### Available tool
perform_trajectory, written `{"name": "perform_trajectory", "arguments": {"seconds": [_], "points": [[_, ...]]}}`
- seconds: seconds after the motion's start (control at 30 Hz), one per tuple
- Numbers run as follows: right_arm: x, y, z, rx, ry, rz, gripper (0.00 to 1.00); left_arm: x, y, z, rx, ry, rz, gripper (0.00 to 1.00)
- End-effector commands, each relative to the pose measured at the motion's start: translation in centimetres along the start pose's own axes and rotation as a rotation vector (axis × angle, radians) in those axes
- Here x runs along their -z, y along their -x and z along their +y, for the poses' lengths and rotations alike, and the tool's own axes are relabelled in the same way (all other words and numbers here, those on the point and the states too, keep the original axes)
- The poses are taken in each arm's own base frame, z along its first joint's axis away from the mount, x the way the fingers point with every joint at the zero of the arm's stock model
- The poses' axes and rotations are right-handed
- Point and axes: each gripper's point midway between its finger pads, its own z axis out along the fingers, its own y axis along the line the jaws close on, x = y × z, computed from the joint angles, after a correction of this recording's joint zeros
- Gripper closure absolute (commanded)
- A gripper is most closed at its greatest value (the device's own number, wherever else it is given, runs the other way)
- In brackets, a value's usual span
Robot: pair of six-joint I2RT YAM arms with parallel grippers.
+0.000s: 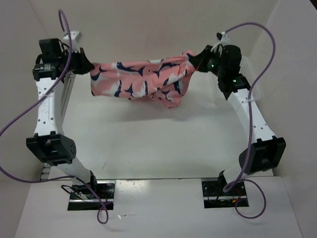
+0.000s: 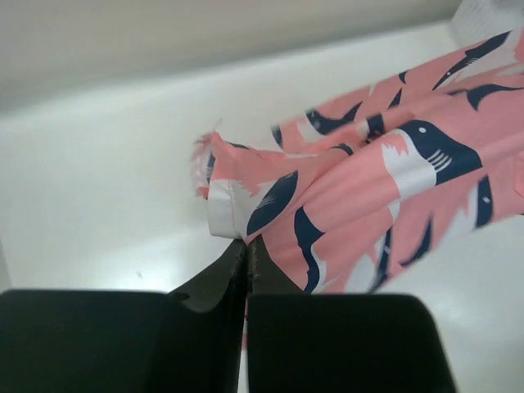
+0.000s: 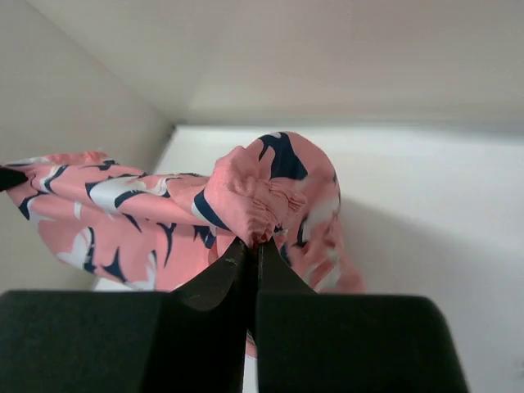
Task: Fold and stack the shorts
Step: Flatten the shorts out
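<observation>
Left gripper (image 1: 84, 67): up in the air over the far-left part of the table (image 1: 148, 148), jaws pinched fully together on a corner of the shorts (image 1: 136, 79). The left wrist view shows the fingertips (image 2: 223, 274) clamped right under a white-hemmed edge, with the cloth running off to the right.

Shorts: strung between the two grippers, clear of the table, top edge roughly level. Fabric is loosely creased, and a loose fold sags lower right of centre. Their shadow falls on the table underneath.

Right gripper (image 1: 199, 60): far-right, about the same height as the left, jaws also closed with no visible gap. The right wrist view shows them biting a bunched, gathered lump of the shorts (image 3: 262, 201), the rest trailing off to the left.

Purple cables (image 1: 29, 114) loop off both arms.
</observation>
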Motion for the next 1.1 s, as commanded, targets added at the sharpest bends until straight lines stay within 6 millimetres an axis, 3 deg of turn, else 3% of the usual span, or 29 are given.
{"name": "perform_trajectory", "arguments": {"seconds": [0.0,0.07,0.13,0.17,0.2,0.23,0.27,0.3,0.4,0.43,0.47,0.5,0.57,0.7,0.8,0.97,1.07], "points": [[2.0,6.9,2.7,0.087,0.054,-0.163,1.0,5.9,5.5,-2.2,-0.099,0.026,-0.166,1.0],[2.5,6.8,2.8,0.097,0.054,-0.166,1.0,6.4,4.7,-2.5,-0.091,0.034,-0.153,1.0],[2.5,4.5,1.6,0.092,0.035,-0.127,1.0,6.3,2.9,-2.5,-0.071,0.031,-0.121,1.0],[2.1,3.2,0.8,0.082,0.023,-0.099,1.0,4.9,0.4,-1.7,-0.031,0.037,-0.055,0.98],[2.2,2.4,0.7,0.066,0.028,-0.087,1.0,4.7,-0.6,-1.6,-0.019,0.036,-0.035,0.96],[1.7,0.0,-0.2,0.049,0.013,-0.034,1.0,4.2,-1.7,-1.4,-0.004,0.034,-0.009,0.95],[1.5,-1.3,-0.6,0.03,0.012,-0.006,1.0,3.7,-2.7,-1.2,0.011,0.032,0.016,0.93],[1.4,-2.4,-1.2,0.021,0.001,0.017,1.0,3.0,-5.0,-0.9,0.045,0.027,0.074,0.91],[0.6,-9.2,-2.2,-0.039,-0.004,0.162,1.0,1.2,-8.9,-0.5,0.098,0.013,0.174,0.79],[0.4,-10.3,-1.6,-0.035,0.012,0.179,1.0,0.3,-11.6,-0.2,0.138,0.008,0.241,0.74],[0.1,-11.6,-1.6,-0.048,0.02,0.205,1.0,-0.4,-13.1,-0.8,0.144,-0.012,0.283,0.65],[0.3,-13.0,-2.2,-0.058,0.006,0.234,1.0,-0.9,-14.6,-0.8,0.157,-0.009,0.322,0.62],[0.2,-14.0,-2.1,-0.068,0.013,0.243,1.0,-2.0,-19.1,-0.6,0.203,-0.001,0.447,0.57],[0.6,-16.1,-3.3,-0.083,-0.022,0.287,1.0,-2.4,-25.2,0.7,0.264,0.059,0.617,0.54],[1.1,-16.9,-3.8,-0.077,-0.04,0.301,1.0,-0.9,-28.5,0.8,0.33,0.077,0.721,0.53],[1.5,-17.5,-4.2,-0.081,-0.057,0.314,1.0,3.3,-33.5,-1.9,0.441,0.058,0.944,0.46],[1.5,-17.5,-4.2,-0.072,-0.056,0.314,1.0,4.7,-36.2,-2.8,0.457,0.066,1.069,0.44]]}}
